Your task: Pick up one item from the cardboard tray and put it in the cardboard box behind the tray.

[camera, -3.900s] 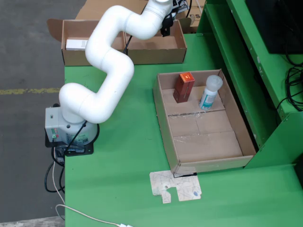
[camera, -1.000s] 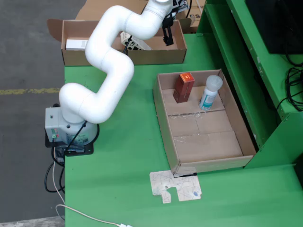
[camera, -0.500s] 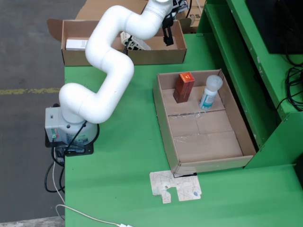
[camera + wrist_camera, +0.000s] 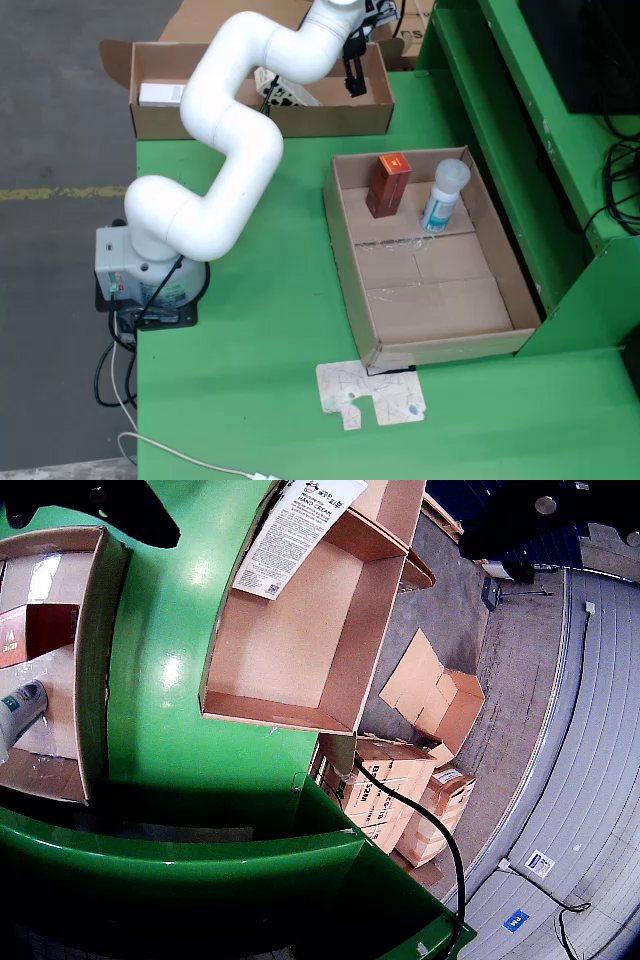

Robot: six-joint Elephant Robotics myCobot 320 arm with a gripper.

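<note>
The cardboard tray (image 4: pixel 346 250) holds a red box (image 4: pixel 388 184) and a white bottle (image 4: pixel 443 195) at its far end. Behind it stands the cardboard box (image 4: pixel 330 120). A white labelled pack (image 4: pixel 285 92) lies in its right compartment, and another white item (image 4: pixel 160 94) lies in the left one. My gripper (image 4: pixel 352 68) hangs over the right compartment, open and empty. In the wrist view the dark fingers (image 4: pixel 110 505) are spread wide around the gripper (image 4: pixel 320 535). Below lie the pack (image 4: pixel 300 525), the box (image 4: pixel 290 640), the tray (image 4: pixel 92 660), the red box (image 4: pixel 35 630) and the bottle (image 4: pixel 15 705).
A flat cardboard scrap (image 4: pixel 370 393) lies on the green table near the tray's front. A green frame (image 4: pixel 520 130) rises along the right side. The arm's base (image 4: pixel 150 280) sits at the table's left edge. Cartons (image 4: pixel 430 695) stand on the floor beyond the table.
Since 3.9 s ago the white labelled pack has appeared in the back box's right compartment and the gripper stands open above it. Nothing has moved in the last second.
</note>
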